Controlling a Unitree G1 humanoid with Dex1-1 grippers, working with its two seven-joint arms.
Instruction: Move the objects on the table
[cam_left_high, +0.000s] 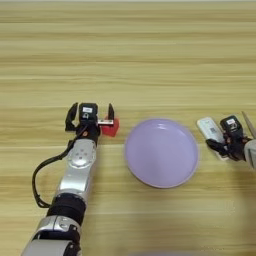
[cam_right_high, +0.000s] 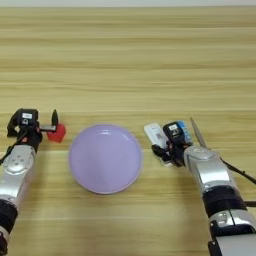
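**Counting three things on the boards**

Looking down, I count one red cube, one lavender plate and one white bar on my wooden table. No writing on any of them can be read. Each of my wrists carries a small pale label patch, but whatever is on those patches is too small to make out.

My left gripper is held above the wood to the left of the plate, its two black fingers spread wide apart. The cube sits just right of the right-hand finger, outside the gap. Nothing is between the fingers.

My right gripper rests to the right of the plate, on the near end of the white bar, which lies tilted with its far end toward the upper left. One thin, pale, pointed object sticks out to the right, away from the bar. I cannot tell whether I am clamped on the bar or only touching it.

The plate lies between my two grippers, apart from both the cube and the bar.
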